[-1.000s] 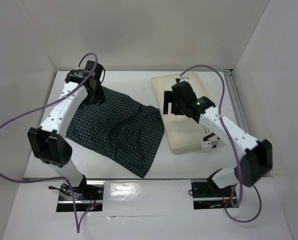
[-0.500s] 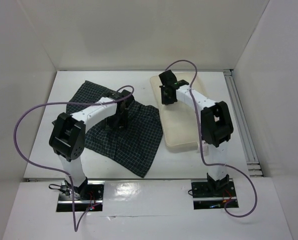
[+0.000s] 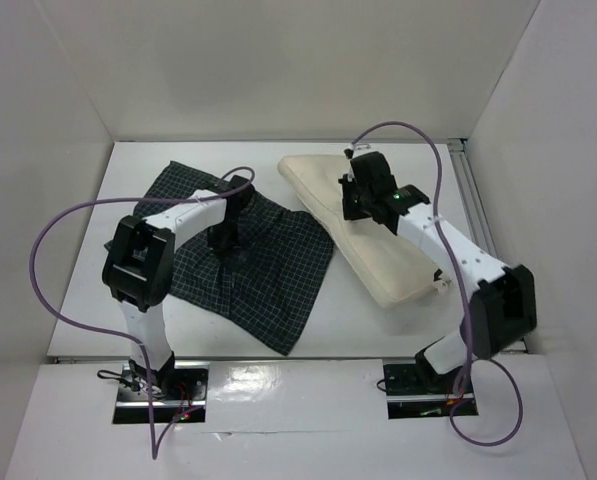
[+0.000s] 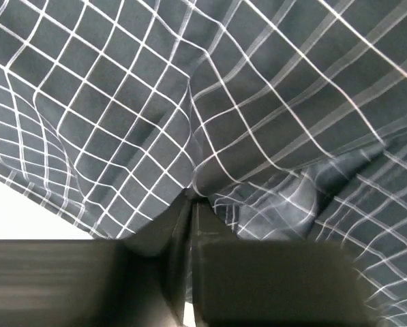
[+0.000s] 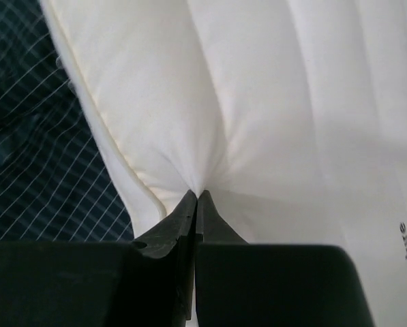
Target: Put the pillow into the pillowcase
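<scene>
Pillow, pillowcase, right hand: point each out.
pillow (image 3: 378, 262), top external view, bare cream face toward its near end.
pillowcase (image 3: 273, 270), top external view, flat checked cloth near its right edge.
right hand (image 5: 195, 195), right wrist view, between the tips pinched shut on pillow fabric.

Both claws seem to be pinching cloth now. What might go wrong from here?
The right gripper pinches only a small pucker of the pillow, so the soft cover might slip free when pulled. The left gripper pinches a fold in the middle of the pillowcase; it may have caught both layers, keeping the case shut. How many layers it holds cannot be seen.
</scene>
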You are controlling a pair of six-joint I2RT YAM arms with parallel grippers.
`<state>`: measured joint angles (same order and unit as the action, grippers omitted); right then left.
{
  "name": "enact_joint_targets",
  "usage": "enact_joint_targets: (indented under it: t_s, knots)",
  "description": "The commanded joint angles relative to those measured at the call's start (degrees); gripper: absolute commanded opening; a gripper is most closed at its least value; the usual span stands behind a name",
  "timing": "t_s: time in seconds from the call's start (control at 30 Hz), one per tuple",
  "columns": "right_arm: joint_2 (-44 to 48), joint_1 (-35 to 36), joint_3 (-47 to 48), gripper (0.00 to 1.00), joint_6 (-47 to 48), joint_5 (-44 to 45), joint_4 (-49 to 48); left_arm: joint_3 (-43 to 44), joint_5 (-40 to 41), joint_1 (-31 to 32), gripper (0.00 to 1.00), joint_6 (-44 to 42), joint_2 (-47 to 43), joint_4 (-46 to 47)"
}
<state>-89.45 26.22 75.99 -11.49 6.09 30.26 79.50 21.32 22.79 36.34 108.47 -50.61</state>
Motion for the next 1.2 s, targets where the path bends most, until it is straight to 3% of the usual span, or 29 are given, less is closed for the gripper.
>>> enact_joint_targets:
  t_s: [0.0, 0.23, 0.27, 0.3, 0.33, 0.37, 0.47, 0.7, 0.87, 1.0, 1.17]
  knots:
    - [8.67, 4.45, -5.92, 0.00, 0.42, -1.00, -4.25, 2.14, -2.42, -2.56, 0.00, -1.53, 1.13, 0.34]
    - [19.39, 15.35, -20.60, 0.00, -1.69, 4.81, -3.20, 5.13, -13.84, -7.31, 0.00, -4.51, -0.80, 1.57]
    - [19.40, 15.88, -21.48, 0.12, -1.70, 4.81, -1.89, 5.66, -16.98, -7.93, 0.00, -4.52, -0.80, 1.57]
    - [20.01, 16.58, -22.02, 0.36, -2.83, 5.33, -0.65, 6.36, -18.15, -8.54, 0.00, -5.04, -1.32, 1.57]
    - [20.02, 16.59, -22.02, 0.79, -3.45, 5.95, 0.75, 6.36, -18.94, -9.42, 0.00, -5.05, -2.02, 1.57]
    - [20.02, 16.59, -22.02, 0.88, -4.15, 6.82, 3.37, 6.36, -19.56, -9.43, 0.00, -5.05, -2.03, 1.57]
    - [19.49, 16.59, -22.02, 0.99, -6.96, 9.12, 6.55, 6.37, -19.04, -9.95, 0.00, -3.91, -3.78, 1.57]
    - [23.79, 12.46, -19.21, 0.99, -20.93, 12.20, 19.64, 6.89, -18.60, -9.95, 0.00, -4.43, -5.02, 1.57]
    - [28.70, 6.14, -20.88, 0.99, -32.51, 7.20, 22.20, 5.41, -19.12, -9.95, 0.00, -4.43, -5.63, 1.57]
    - [35.90, 2.18, -23.51, 0.99, -39.20, 6.21, 18.87, 4.17, -19.65, -9.95, 0.00, -4.43, -6.77, 2.09]
    - [34.88, -2.92, -26.84, 0.99, -40.37, 7.71, 22.03, 4.17, -19.65, -9.95, 0.00, -4.43, -7.30, 2.09]
